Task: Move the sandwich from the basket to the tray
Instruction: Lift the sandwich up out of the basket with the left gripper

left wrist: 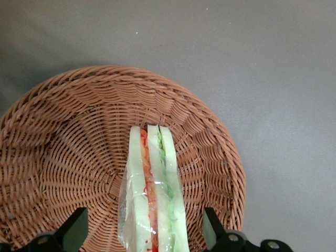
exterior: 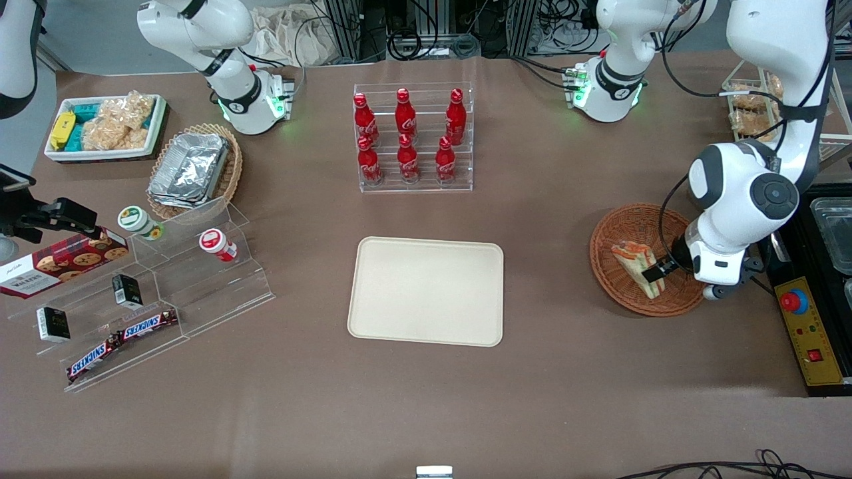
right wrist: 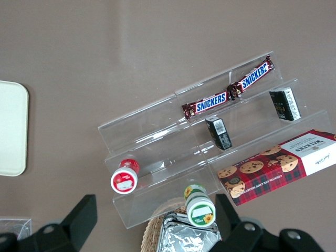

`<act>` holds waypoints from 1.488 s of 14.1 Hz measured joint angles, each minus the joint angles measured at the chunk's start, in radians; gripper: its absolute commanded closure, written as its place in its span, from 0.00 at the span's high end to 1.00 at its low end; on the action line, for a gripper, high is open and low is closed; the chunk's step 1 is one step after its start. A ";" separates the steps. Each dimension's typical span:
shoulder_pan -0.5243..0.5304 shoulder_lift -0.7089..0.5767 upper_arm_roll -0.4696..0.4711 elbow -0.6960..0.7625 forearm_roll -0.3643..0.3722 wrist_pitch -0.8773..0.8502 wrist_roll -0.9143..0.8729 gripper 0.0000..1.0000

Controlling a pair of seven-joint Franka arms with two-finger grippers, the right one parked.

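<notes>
Right now the sandwich (exterior: 639, 267) lies in the reddish-brown wicker basket (exterior: 619, 233), a clear-wrapped wedge with white bread and orange and green layers, resting on the woven floor near the middle. From the wrist camera the sandwich (left wrist: 153, 194) stands on edge, its layers running straight toward the lens over the weave of the basket (left wrist: 68, 152). The hand (exterior: 655, 273) is low over the basket at the wide end of the wedge. Its two black fingers (left wrist: 73, 228) stand spread, one on each side of the sandwich with a gap to the wrap on both sides, so the hand is open and grips nothing.

Toward the middle of the bench (exterior: 546, 372) lies the cream tray (exterior: 426, 291), flat and bare, well apart from the basket. Farther from the front camera than the tray stands a clear rack of red bottles (exterior: 407, 136). Toward the parked arm's end sit a stepped clear display (exterior: 160, 293) with Snickers bars (exterior: 123, 342), and a lighter basket of foil containers (exterior: 193, 169).
</notes>
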 measured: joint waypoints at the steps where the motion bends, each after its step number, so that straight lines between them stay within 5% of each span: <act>1: 0.000 0.002 0.000 -0.003 0.000 0.000 -0.008 0.98; 9: -0.006 0.057 -0.009 -0.013 0.000 0.027 -0.040 0.95; 17: -0.009 0.070 -0.024 -0.012 0.000 0.044 -0.058 0.00; 21: -0.009 -0.009 -0.025 0.001 0.000 -0.076 -0.050 0.00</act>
